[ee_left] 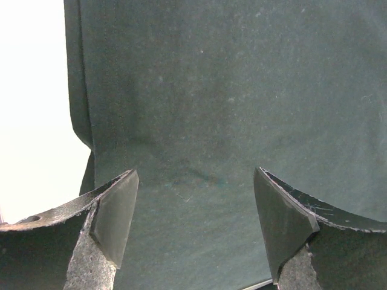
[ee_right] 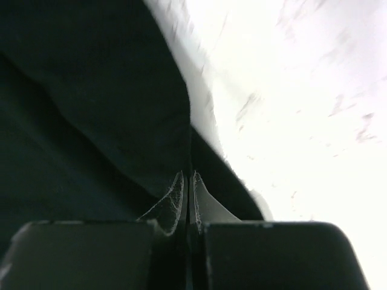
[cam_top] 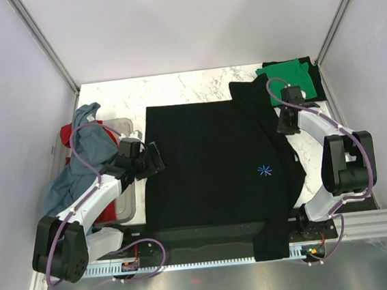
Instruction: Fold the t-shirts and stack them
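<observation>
A black t-shirt [cam_top: 209, 164] with a small blue star mark lies spread flat in the middle of the table. My left gripper [cam_top: 156, 157] is open at its left edge. In the left wrist view [ee_left: 196, 170] the open fingers hover over the black cloth [ee_left: 230, 90]. My right gripper [cam_top: 284, 124] is at the shirt's right side near a sleeve. In the right wrist view [ee_right: 188, 174] it is shut on a fold of the black cloth [ee_right: 72, 90]. A folded green t-shirt [cam_top: 286, 78] lies at the back right. A grey-blue t-shirt [cam_top: 75, 163] and a red t-shirt [cam_top: 66, 135] lie heaped at the left.
A translucent grey bin [cam_top: 127, 205] stands at the left under the heaped shirts, next to my left arm. White marble table [cam_top: 174, 88] shows behind the black shirt. Grey walls close in the left, back and right. A metal rail [cam_top: 366, 228] runs along the near edge.
</observation>
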